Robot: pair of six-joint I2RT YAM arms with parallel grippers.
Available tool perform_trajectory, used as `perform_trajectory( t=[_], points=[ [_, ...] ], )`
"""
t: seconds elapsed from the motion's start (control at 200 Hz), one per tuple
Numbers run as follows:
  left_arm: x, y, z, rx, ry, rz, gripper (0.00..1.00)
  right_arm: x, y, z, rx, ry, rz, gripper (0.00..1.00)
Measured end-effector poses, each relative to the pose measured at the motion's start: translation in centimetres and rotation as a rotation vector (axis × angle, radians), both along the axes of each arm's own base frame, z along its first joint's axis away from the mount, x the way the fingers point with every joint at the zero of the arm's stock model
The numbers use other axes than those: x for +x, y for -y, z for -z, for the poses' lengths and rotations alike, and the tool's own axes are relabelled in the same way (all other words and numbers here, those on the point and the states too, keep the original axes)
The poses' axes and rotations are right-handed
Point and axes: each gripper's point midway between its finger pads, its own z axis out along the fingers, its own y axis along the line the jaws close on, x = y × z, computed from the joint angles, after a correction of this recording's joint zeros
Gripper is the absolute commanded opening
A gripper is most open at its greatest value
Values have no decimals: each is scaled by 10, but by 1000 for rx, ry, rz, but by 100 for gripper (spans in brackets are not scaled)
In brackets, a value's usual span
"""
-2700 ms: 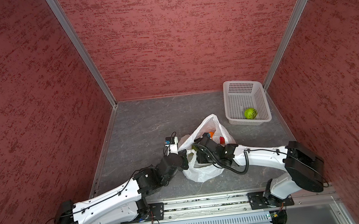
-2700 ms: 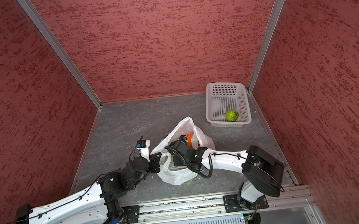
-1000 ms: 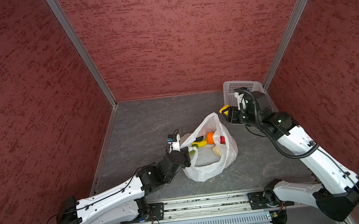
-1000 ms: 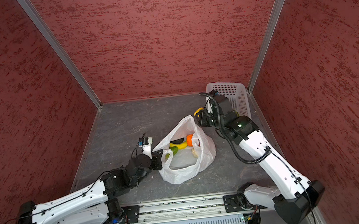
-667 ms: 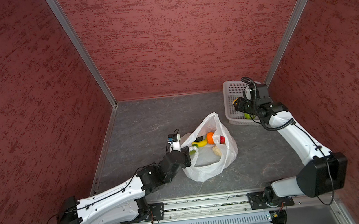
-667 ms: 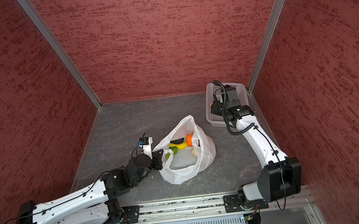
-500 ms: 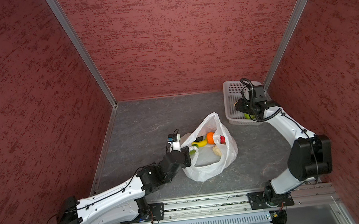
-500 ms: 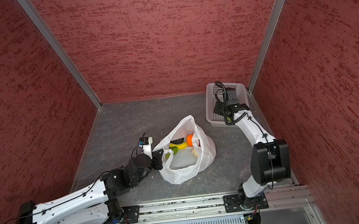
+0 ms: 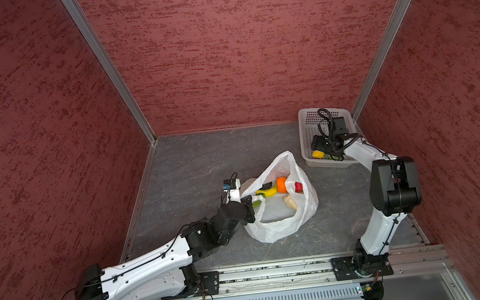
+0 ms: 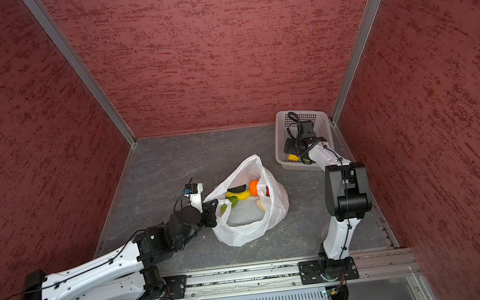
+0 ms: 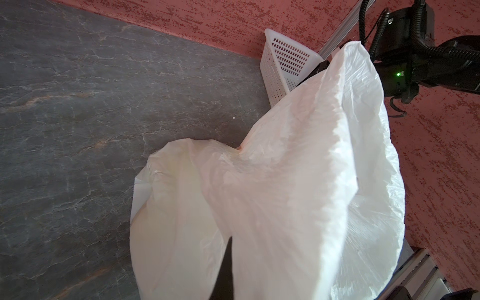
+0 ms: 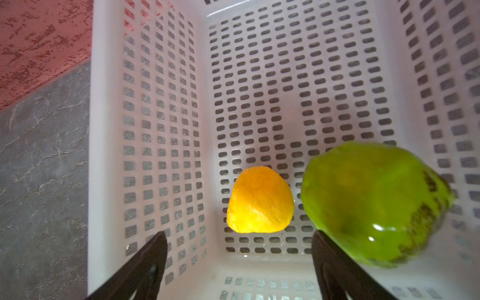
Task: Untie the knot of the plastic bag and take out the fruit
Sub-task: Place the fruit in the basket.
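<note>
Left gripper [image 9: 249,209] clamped plastic bag [image 9: 275,229] rim, propping mouth open; right gripper [image 12: 237,235] spread above yellow fruit [image 12: 259,200] in basket [image 12: 155,104].

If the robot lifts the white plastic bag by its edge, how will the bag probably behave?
The plastic bag looks thin and wrinkled and sags on the table, so it would likely fold rather than keep its shape. The fruit lies loose inside, so it would probably slide to the lowest point.
</note>
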Motion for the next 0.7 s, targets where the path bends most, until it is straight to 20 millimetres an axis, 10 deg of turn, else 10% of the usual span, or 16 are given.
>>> perform_trajectory(
  t=[0.386,0.701],
  points=[
    [0,0,-1,-1,1,0,0,-5,-9,-37,42,74,-35,99],
    [0,-2,-1,0,3,-5,0,-63,-35,-112,133,218,-149,99]
  ],
)
